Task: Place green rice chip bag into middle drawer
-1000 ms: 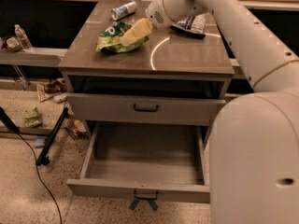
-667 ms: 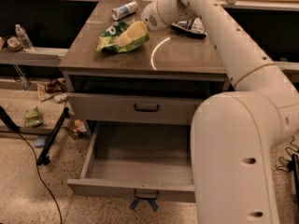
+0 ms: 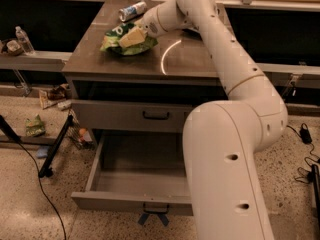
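The green rice chip bag (image 3: 126, 40) lies on the brown cabinet top (image 3: 190, 59), near its back left. My gripper (image 3: 133, 36) is at the end of the long white arm and sits on top of the bag, touching it. The middle drawer (image 3: 132, 171) is pulled open low at the front. It is grey and shallow, and its dark handle has two bluish strips (image 3: 154, 217) hanging from it. My white arm hides the drawer's right part.
A closed grey drawer front with a dark handle (image 3: 156, 115) is above the open one. A can (image 3: 132, 10) lies at the back of the top. A water bottle (image 3: 24, 39), floor litter (image 3: 35, 125) and a black stand leg (image 3: 56, 145) are at the left, and cables (image 3: 304, 133) at the right.
My gripper has slid a little left over the green bag. The arm's thick lower part has moved left and hides more of the open drawer.
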You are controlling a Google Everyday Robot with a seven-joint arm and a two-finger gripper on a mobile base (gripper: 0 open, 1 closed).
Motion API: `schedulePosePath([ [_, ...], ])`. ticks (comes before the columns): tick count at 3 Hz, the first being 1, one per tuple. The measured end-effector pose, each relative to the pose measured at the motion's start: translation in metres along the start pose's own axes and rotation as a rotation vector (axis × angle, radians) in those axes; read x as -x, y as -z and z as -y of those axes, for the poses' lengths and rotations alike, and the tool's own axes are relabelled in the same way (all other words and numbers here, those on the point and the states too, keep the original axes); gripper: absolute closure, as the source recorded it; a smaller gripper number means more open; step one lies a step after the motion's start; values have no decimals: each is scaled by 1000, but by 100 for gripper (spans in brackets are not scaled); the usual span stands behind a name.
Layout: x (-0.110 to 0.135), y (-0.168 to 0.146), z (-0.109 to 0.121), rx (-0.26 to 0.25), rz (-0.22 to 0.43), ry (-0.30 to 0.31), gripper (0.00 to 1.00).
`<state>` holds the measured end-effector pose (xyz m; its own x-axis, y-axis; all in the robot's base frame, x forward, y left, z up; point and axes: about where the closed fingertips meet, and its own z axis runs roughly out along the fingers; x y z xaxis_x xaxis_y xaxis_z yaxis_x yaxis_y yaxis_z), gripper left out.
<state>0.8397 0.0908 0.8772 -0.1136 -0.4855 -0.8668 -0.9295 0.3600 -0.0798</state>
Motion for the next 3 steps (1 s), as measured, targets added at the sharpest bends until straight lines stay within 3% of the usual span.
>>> schedulePosePath([
  [1,3,-14,-6,37,19,27,61],
  [2,3,25,-22,79,14,-16,92],
  [3,-1,66,-54,136,-39,-85,100],
])
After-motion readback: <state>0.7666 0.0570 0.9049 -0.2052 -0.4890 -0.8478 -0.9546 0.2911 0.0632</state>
